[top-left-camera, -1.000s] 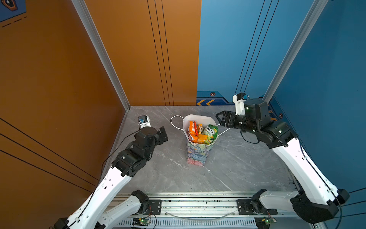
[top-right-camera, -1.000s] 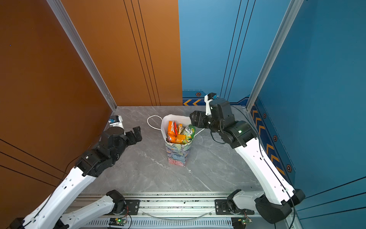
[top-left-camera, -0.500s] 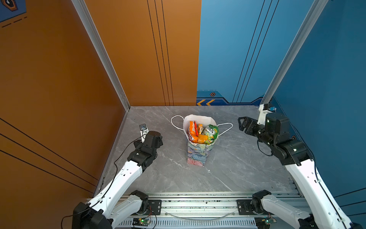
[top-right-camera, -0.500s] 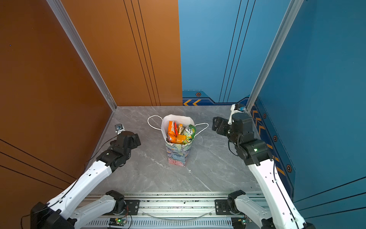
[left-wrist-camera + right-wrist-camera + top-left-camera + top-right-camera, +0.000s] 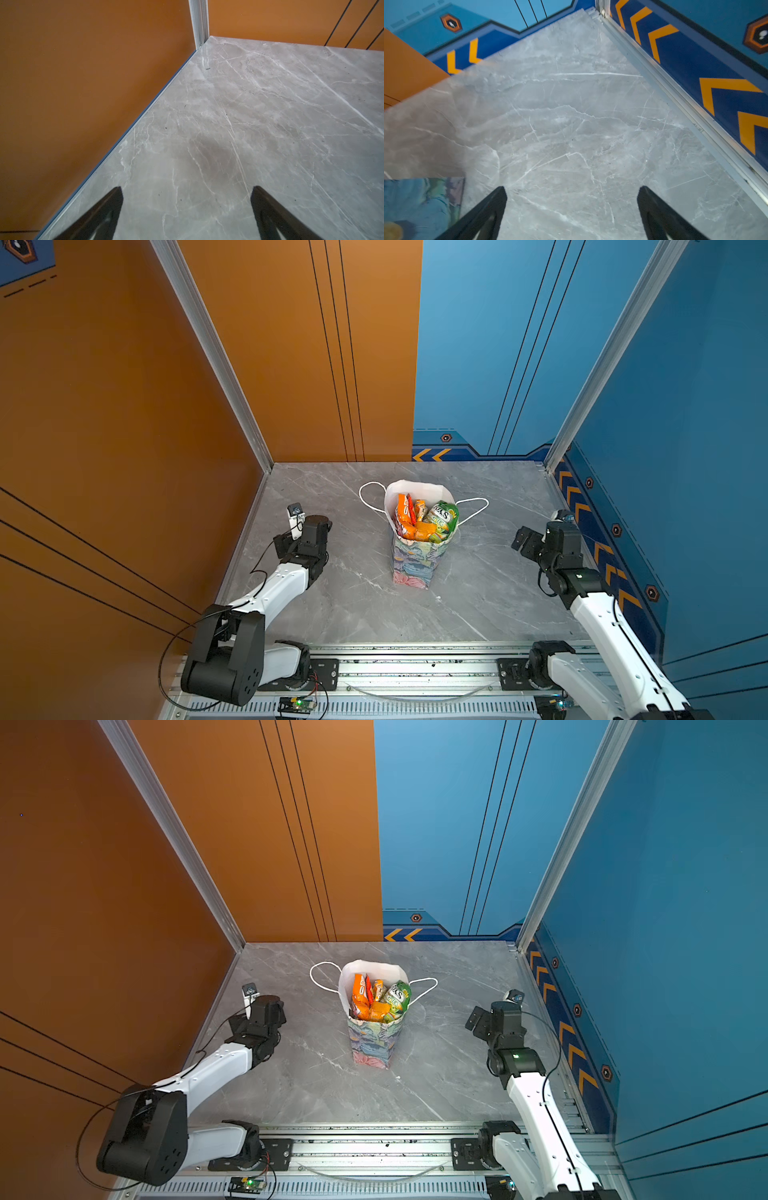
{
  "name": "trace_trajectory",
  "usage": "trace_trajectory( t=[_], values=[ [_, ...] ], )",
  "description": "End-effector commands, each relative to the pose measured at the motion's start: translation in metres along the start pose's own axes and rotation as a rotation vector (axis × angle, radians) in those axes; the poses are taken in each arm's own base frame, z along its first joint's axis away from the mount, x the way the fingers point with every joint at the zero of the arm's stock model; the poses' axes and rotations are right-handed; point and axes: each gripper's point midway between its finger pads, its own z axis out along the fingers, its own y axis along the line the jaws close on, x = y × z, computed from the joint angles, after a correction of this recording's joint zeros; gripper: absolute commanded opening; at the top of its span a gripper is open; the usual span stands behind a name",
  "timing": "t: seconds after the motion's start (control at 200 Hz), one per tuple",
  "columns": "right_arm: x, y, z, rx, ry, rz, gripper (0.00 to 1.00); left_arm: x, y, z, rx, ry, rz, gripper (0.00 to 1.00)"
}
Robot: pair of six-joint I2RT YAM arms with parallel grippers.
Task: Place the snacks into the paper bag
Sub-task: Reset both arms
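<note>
At the middle of the grey marble-patterned tabletop (image 5: 340, 605) stands the tall, narrow paper gift bag (image 5: 411, 566), pastel floral outside and white inside. It is upright with its mouth open, as both top views show. Shiny, crinkly snack packets (image 5: 422, 520) fill that mouth: orange packets (image 5: 404, 509) on the side facing the left arm, and a large green chip packet (image 5: 444, 514) on the side facing the right arm. Their tops reach above the bag's nearer rim. No packet lies loose on the table around the bag in any view, though the strip directly behind the bag is hidden.

The left gripper (image 5: 187, 187) is well apart from the bag on its left, near the orange wall (image 5: 83, 83), with its jaws spread wide and empty over bare table. The right gripper (image 5: 571, 187) is well apart on the bag's right, likewise spread wide with nothing between its jaws. Its wrist view catches only a blurred corner of the bag's floral side.

Judging from this, the packing looks finished. The next move probably calls only for parking both arms away from the bag without brushing it, since a tall, loaded bag could tip.
</note>
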Motion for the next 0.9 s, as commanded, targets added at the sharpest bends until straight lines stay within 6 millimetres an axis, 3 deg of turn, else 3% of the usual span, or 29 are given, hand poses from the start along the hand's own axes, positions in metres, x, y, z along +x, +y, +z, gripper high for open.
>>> trace_trajectory(
  t=[0.0,0.24,0.35,0.486,0.621,0.716,0.891],
  values=[
    [-0.021,0.002,0.013,0.026,-0.110,-0.084,1.00,-0.006,-0.004,0.005,0.012,-0.120,0.067,0.98],
    [0.004,-0.002,0.059,0.089,-0.116,-0.181,1.00,0.011,-0.041,0.014,0.202,-0.174,0.116,0.98],
    [0.012,0.004,0.074,0.080,-0.123,-0.228,1.00,0.018,-0.042,0.023,0.239,-0.177,0.077,0.98],
    [0.018,0.022,0.082,0.021,-0.200,-0.318,1.00,0.030,-0.055,0.026,0.347,-0.173,0.093,0.98],
    [0.015,0.052,0.081,-0.085,-0.284,-0.430,1.00,0.031,-0.056,0.024,0.352,-0.175,0.092,0.98],
    [0.018,0.062,0.084,-0.162,-0.330,-0.461,1.00,0.029,-0.056,0.025,0.352,-0.187,0.087,0.98],
    [0.013,0.033,0.112,-0.137,-0.338,-0.287,1.00,0.028,-0.056,0.025,0.351,-0.188,0.086,0.97]
  ],
)
